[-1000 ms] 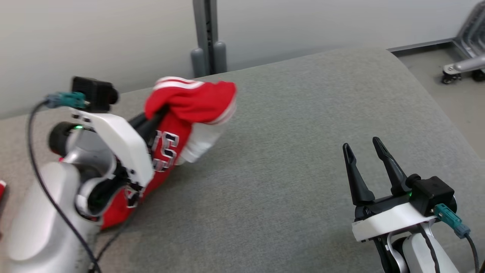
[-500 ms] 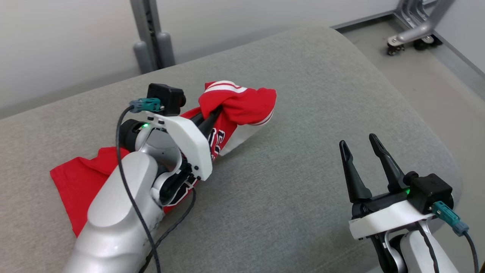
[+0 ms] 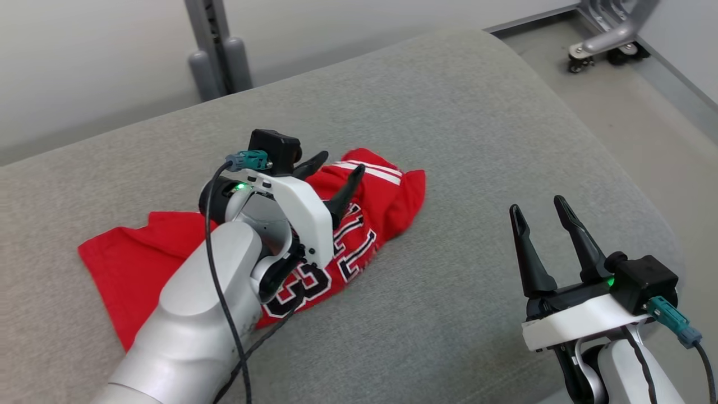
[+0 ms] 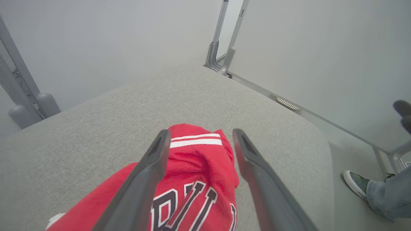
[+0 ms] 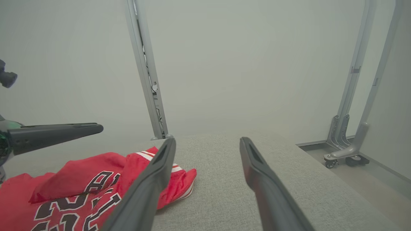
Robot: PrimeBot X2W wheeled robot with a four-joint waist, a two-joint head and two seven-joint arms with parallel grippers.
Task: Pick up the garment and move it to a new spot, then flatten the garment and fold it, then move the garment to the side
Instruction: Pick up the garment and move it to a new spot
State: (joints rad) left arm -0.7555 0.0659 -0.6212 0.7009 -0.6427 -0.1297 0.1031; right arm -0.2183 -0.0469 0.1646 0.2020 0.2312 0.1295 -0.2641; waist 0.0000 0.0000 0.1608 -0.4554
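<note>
On pad (image 3: 477, 140), left of middle: garment (image 3: 387, 196). Above its far end: left gripper (image 3: 341, 163). Well right of both, over pad's near edge: right gripper (image 3: 537, 206). Behind pad: post (image 3: 213, 56). Beyond pad's right corner, on floor (image 3: 617, 112): wheeled frame (image 3: 608, 39).

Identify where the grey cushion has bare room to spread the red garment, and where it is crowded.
Bare: the cushion between the garment and the right gripper, and the far strip toward the grey posts. Crowded: the left, where the open left gripper hangs over the garment.

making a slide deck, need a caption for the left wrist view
Open left gripper poised over a crumpled red jersey on the grey cushion.
</note>
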